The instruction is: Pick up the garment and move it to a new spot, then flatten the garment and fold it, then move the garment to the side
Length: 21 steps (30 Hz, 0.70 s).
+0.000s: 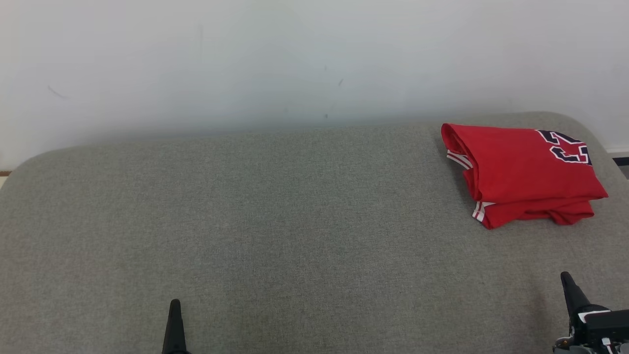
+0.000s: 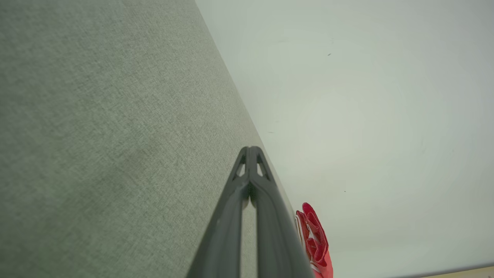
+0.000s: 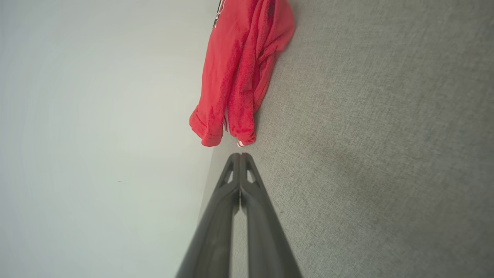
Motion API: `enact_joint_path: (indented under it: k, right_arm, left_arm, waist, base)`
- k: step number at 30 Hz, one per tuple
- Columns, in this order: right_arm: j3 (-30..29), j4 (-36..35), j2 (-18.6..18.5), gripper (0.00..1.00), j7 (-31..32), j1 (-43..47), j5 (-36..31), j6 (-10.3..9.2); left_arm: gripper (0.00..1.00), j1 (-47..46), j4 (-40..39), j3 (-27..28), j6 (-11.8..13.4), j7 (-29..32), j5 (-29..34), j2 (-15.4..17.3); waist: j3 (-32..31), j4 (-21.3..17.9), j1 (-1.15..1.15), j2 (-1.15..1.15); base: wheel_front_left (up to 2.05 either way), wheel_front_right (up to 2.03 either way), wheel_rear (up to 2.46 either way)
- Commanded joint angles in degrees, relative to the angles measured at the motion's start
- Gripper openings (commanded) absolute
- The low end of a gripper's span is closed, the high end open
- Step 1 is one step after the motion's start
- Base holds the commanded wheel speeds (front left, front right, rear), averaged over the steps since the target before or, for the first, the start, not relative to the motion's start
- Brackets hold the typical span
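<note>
Red jersey (image 1: 521,172): folded, upper right; numerals (image 1: 567,146) partly hidden.
Left pincer (image 1: 174,307): clenched, empty, base cut off.
Right pincer (image 1: 566,278): clenched, empty.

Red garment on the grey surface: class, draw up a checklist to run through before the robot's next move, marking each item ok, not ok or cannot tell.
1. Garment folded: ok, layered in a compact stack.
2. Garment at the side: ok, at the far right of the grey surface.
3. Left hand free: ok, shut on nothing.
4. Right hand free: ok, shut, apart from the garment.
5. Hidden lower layers flat: cannot tell.
</note>
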Motion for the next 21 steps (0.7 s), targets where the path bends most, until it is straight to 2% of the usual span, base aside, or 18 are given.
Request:
enact_joint_path:
  k: [1,21]
  right_arm:
    - [-0.97,-0.09,0.03,0.00,0.77,-1.03,1.66,0.03]
    - [-6.70,1.35,0.77,0.00,6.05,-2.64,10.63,0.02]
  left_arm:
    - [0.00,-1.25,0.13,-0.44,-0.35,-0.29,-2.07,0.40]
    - [0.00,-3.41,2.12,-3.23,-1.10,-0.36,-12.90,0.50]
  waist:
    - [0.03,0.02,0.00,0.00]
    - [0.42,0.27,0.00,0.00]
  base:
    - [0.00,0.00,0.00]
    - [0.00,0.00,0.00]
